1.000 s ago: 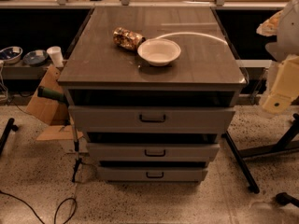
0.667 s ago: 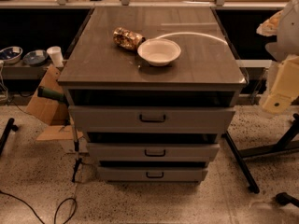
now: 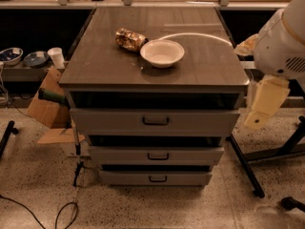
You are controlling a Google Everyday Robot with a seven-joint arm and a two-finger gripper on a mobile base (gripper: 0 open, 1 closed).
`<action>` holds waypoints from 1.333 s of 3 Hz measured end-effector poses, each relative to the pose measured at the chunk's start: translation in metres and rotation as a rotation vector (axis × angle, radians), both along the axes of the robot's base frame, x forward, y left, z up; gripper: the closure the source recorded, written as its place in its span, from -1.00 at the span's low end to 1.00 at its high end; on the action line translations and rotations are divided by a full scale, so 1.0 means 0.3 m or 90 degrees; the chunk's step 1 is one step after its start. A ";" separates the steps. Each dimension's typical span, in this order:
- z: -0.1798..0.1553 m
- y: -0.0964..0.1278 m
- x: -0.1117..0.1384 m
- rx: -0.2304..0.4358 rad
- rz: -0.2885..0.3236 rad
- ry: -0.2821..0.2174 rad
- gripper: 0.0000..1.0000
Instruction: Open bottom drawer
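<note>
The grey cabinet (image 3: 152, 75) has three drawer fronts stacked one under another. The bottom drawer (image 3: 124, 178) is the slimmest front, just above the floor, with a small black bar handle (image 3: 157, 179) at its centre. Its front sits a little behind the middle drawer (image 3: 119, 155) and shows no open inside. My gripper (image 3: 265, 104) hangs as a cream piece under the white arm (image 3: 281, 42), to the right of the cabinet at the height of the top drawer (image 3: 109, 121). It is well above and to the right of the bottom handle and touches nothing.
A white bowl (image 3: 162, 52) and a crumpled snack bag (image 3: 129, 38) lie on the cabinet top. Cardboard boxes (image 3: 45, 111) and a cable (image 3: 71, 209) are on the floor at the left. Black stand legs (image 3: 245, 166) run along the floor at the right.
My arm and gripper have come a little to the left and down, closer to the cabinet's right side. The drawers, bowl and bag have not moved.
</note>
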State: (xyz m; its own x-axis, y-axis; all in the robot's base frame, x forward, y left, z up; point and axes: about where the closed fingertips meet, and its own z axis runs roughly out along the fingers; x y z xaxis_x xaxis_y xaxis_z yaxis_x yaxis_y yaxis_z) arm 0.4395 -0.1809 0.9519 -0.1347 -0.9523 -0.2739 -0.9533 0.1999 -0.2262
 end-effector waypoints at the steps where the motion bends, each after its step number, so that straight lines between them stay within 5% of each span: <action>1: -0.231 0.146 0.014 0.080 0.031 0.025 -1.00; 3: -0.741 0.409 -0.073 0.177 0.106 0.069 -1.00; 4: -1.023 0.509 -0.172 0.186 0.146 0.093 -1.00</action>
